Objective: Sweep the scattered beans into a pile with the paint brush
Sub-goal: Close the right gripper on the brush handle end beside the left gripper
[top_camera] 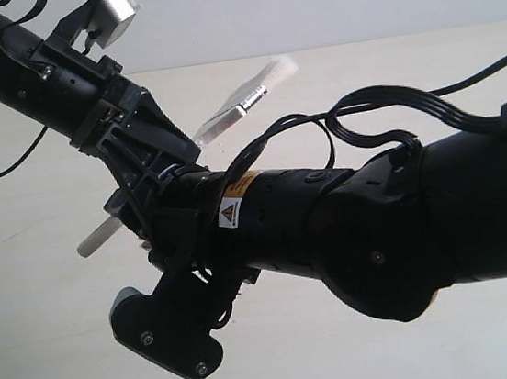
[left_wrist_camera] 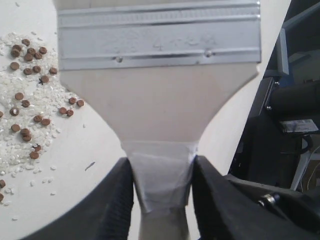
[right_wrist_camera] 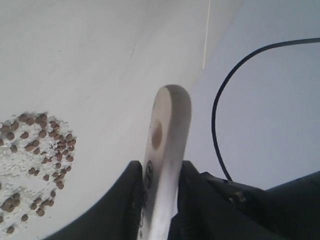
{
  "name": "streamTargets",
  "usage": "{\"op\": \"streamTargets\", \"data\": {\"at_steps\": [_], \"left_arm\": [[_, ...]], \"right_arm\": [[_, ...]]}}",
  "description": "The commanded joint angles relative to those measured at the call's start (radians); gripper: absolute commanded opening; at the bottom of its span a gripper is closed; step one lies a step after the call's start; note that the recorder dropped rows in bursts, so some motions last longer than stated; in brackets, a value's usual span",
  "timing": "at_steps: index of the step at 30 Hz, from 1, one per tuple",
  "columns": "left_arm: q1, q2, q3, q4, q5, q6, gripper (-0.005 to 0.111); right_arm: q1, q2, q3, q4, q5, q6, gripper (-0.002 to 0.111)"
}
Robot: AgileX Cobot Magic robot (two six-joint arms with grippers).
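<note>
Nearest in the exterior view, the right end effector [right_wrist_camera: 161, 172] is closed on the holed tail of the paint brush [top_camera: 247, 102], with a finger against each edge of the handle. Just beyond it, the left end effector [left_wrist_camera: 162, 162] is clamped on the taped neck where the handle narrows from the ferrule [left_wrist_camera: 160, 40]. The brush is held tilted, clear above the worktop [top_camera: 62, 361], with its bristles [top_camera: 280, 64] toward the far right. The beans [left_wrist_camera: 30, 95] lie in a loose cluster among pale crumbs on the worktop beneath.
</note>
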Motion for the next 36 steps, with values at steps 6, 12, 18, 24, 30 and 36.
{"op": "streamTargets", "data": {"at_steps": [6,12,18,24,30,36], "left_arm": [[-0.003,-0.003,-0.001,-0.053,-0.010,-0.003,0.000],[-0.003,-0.003,-0.001,-0.053,-0.010,-0.003,0.000],[-0.003,-0.003,-0.001,-0.053,-0.010,-0.003,0.000],[-0.003,-0.003,-0.001,-0.044,-0.010,-0.003,0.000],[-0.003,-0.003,-0.001,0.056,-0.010,-0.001,0.000],[-0.003,-0.003,-0.001,0.101,-0.010,-0.003,0.000]], "right_arm": [[0.008,-0.002,-0.006,-0.036,0.018,-0.018,0.038],[0.008,-0.002,-0.006,-0.033,0.003,-0.018,0.038],[0.008,-0.002,-0.006,-0.027,0.001,-0.018,0.038],[0.008,-0.002,-0.006,-0.024,0.001,-0.018,0.038],[0.008,-0.002,-0.006,-0.022,0.007,-0.018,0.038],[0.008,0.011,-0.006,0.001,0.028,-0.018,0.038]]}}
